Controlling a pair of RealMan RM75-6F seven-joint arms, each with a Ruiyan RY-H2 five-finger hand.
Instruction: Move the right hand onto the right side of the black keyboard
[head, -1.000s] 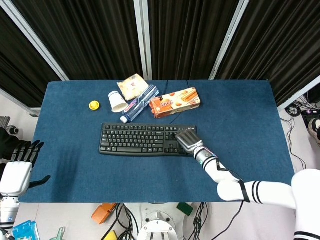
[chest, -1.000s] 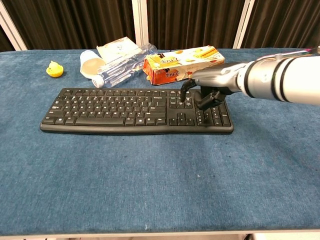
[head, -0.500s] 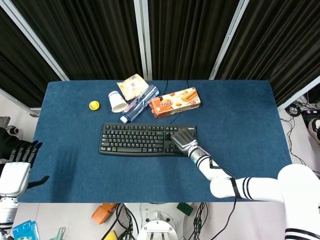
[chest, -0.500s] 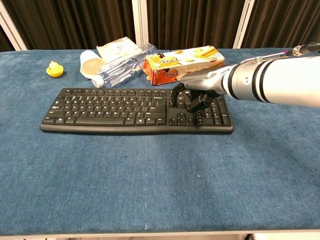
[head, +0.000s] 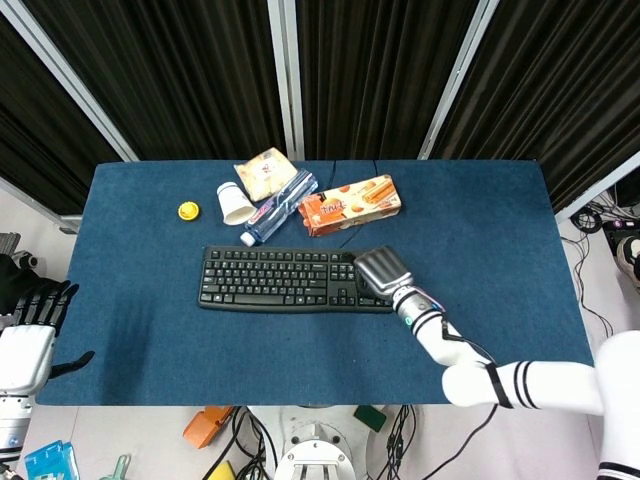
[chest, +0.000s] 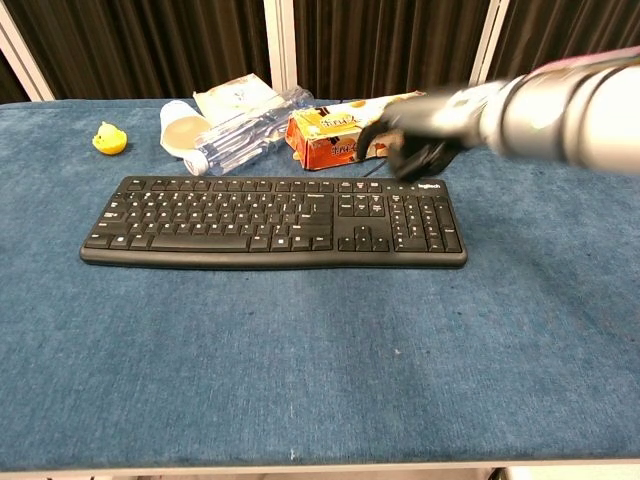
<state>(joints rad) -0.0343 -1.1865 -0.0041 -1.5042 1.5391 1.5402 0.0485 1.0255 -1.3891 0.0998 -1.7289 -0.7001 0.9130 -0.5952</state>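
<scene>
Keyboard (chest: 270, 222) long axis left-right, flat on table; right robot hand (chest: 415, 140) above numpad end, blurred, fingers curled, empty.

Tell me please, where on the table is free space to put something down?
Free: the blue cloth in front of the keyboard, and the strips beside its two ends. Crowded: behind the keyboard, where cup, bottle, packet and biscuit box lie, with the right hand above.

White arm (head: 520, 386), black bands
</scene>
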